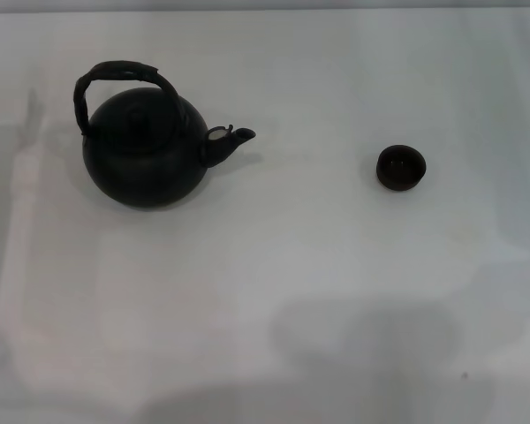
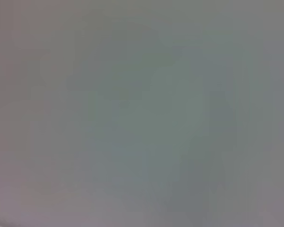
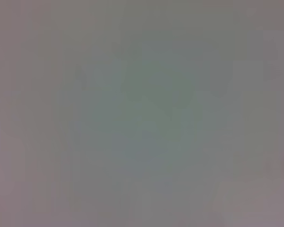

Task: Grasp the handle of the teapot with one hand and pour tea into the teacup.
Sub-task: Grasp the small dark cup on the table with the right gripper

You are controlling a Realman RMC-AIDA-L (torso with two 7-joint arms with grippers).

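Plainly, nothing is held yet. The teapot (image 1: 144, 152) stands upright on the white bench (image 1: 274, 291) toward the robot's left, its spout (image 1: 230, 141) pointing at the teacup (image 1: 400, 167), which sits well apart to the right. Neither hand shows in any view, so I cannot tell how open they are; both wrist views show only blank grey. The pot looks heavy and rigid, likely to swing under its handle (image 1: 119, 75). Best hold is probably the arch's top, centred, so the pot tips predictably. The small cup looks light and easily knocked.
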